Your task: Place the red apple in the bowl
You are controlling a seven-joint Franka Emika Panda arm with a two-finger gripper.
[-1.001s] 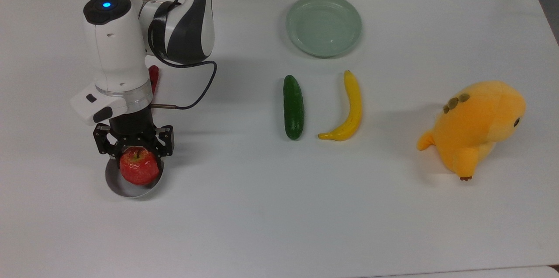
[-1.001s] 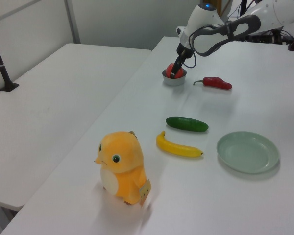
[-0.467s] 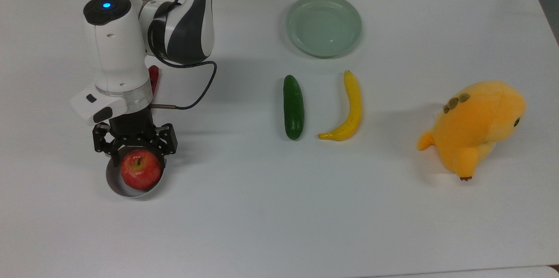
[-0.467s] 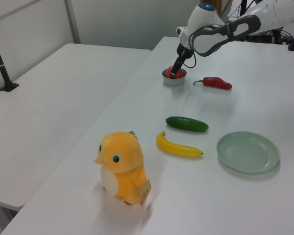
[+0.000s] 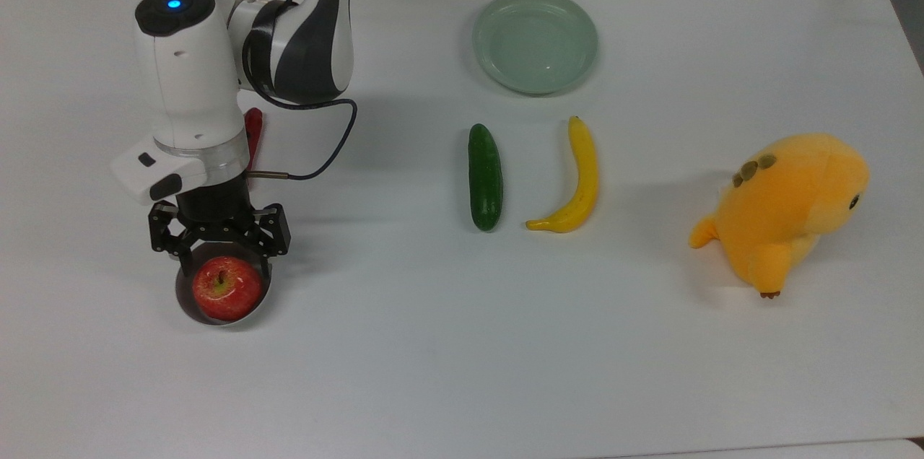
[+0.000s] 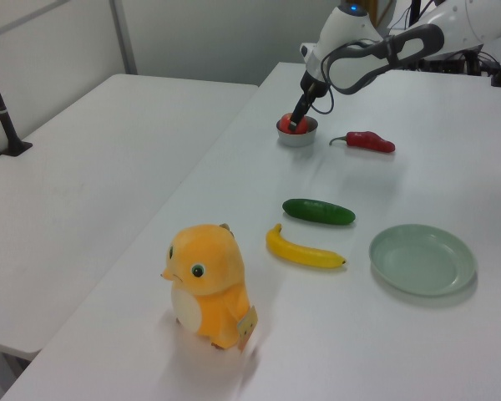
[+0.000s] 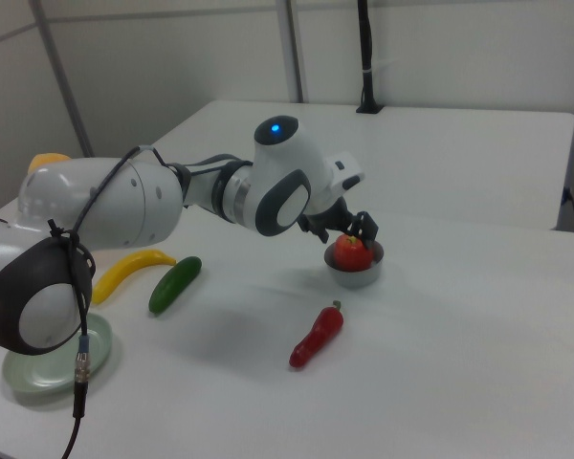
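Note:
The red apple [image 5: 227, 288] sits inside the small grey bowl [image 5: 185, 300] near the top view's left front, stem up. My gripper [image 5: 225, 258] hangs just above the apple's back edge, open, its black fingers [image 5: 186, 257] spread wider than the fruit and not touching it. In the left view the apple [image 6: 292, 124] shows in the bowl [image 6: 299, 136] with the gripper [image 6: 298, 118] over it. The right view has the apple [image 7: 352, 253] resting in the bowl [image 7: 357, 277] below the gripper [image 7: 350, 229].
A dark-red chili pepper [image 5: 253, 128] lies behind the arm. A cucumber [image 5: 484, 176] and a banana [image 5: 574, 181] lie mid-table, a pale-green dish [image 5: 535, 40] sits beyond them, and an orange plush toy [image 5: 787, 210] stands at the top view's right.
The fingers have spread and let go of the apple, which rests in the bowl. The gripper has lifted slightly off it.

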